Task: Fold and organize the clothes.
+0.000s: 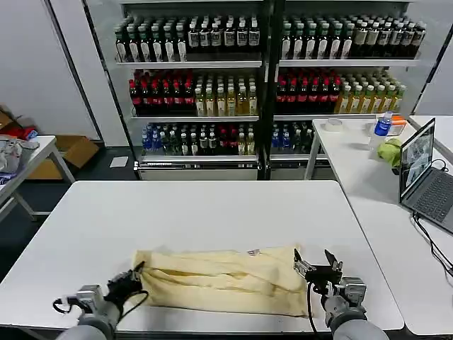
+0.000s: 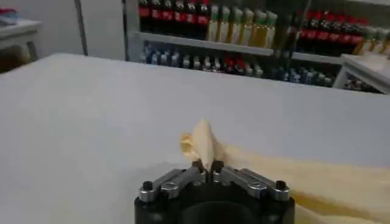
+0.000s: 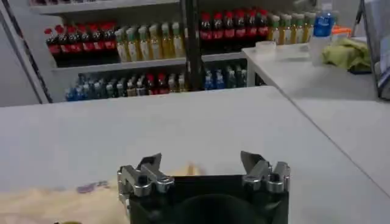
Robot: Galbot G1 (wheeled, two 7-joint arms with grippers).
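The pale yellow T-shirt [image 1: 225, 280] lies on the near half of the white table [image 1: 212, 212], already folded into a long band that runs from 9 o'clock to 3 o'clock across the head view. Its small neck label [image 1: 253, 251] shows at the far edge, a little toward 1 o'clock from the middle of the band.

The left gripper [image 1: 129, 283] is at the 9 o'clock end of the band. In the left wrist view its fingers are pressed together and pinch a small peak of the cloth [image 2: 203, 145]. The right gripper [image 1: 316, 268] is at the 3 o'clock end, just beside the cloth, with its fingers spread apart and nothing between them.

The cloth looks thin, light and very soft. I judge that it will sag and wrinkle when lifted and that its layers can slide open. The best hold is probably on both short ends at the corners, taking all layers together.
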